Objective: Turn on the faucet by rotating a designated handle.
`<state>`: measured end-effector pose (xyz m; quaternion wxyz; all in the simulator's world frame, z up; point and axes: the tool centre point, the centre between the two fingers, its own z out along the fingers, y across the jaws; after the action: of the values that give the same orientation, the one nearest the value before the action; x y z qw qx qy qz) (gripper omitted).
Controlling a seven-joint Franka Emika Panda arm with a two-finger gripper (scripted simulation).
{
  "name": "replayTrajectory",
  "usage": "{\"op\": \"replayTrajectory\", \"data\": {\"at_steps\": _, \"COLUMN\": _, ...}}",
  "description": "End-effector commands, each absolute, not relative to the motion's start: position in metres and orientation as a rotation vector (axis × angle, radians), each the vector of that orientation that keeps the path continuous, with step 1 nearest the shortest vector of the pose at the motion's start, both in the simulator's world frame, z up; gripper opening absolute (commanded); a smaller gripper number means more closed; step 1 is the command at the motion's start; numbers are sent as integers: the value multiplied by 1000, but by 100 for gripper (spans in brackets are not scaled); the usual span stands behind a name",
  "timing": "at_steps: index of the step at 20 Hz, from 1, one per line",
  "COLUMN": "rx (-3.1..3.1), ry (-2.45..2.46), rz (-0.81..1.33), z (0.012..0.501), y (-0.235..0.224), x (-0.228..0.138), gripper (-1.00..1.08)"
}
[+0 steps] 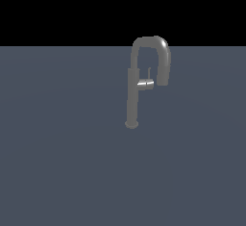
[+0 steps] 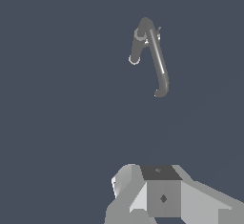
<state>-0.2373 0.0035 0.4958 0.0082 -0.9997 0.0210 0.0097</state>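
Note:
The faucet point(image 1: 133, 90) stands upright on the flat grey surface, a dark grey column with a round base and an arched spout ending in a thicker nozzle point(image 1: 163, 76). The handle point(image 1: 146, 83) is a short shiny stub on the column's side facing the nozzle, with a thin rod rising from it. The arm does not show in the exterior view. In the wrist view the faucet point(image 2: 157, 61) is seen from above and far off, the handle point(image 2: 156, 32) a small pale bit beside the column's top. Grey blocks of my gripper point(image 2: 160, 192) fill the frame's edge, well apart from the faucet; its jaws are not readable.
A plain blue-grey floor point(image 1: 62, 162) runs around the faucet in both views. Black background lies beyond its far edge in the exterior view.

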Motion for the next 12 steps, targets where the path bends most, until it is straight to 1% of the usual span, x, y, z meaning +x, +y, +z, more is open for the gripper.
{"op": "replayTrajectory", "data": {"at_steps": 1, "rx": -3106, "ry": 92, "rz": 65, "z": 495, "y": 3, "x": -230, "gripper": -100}}
{"op": "replayTrajectory", "data": {"at_steps": 12, "rx": -2967, "ry": 264, "rz": 287, "z": 487, "y": -1, "x": -177, "gripper": -100}}
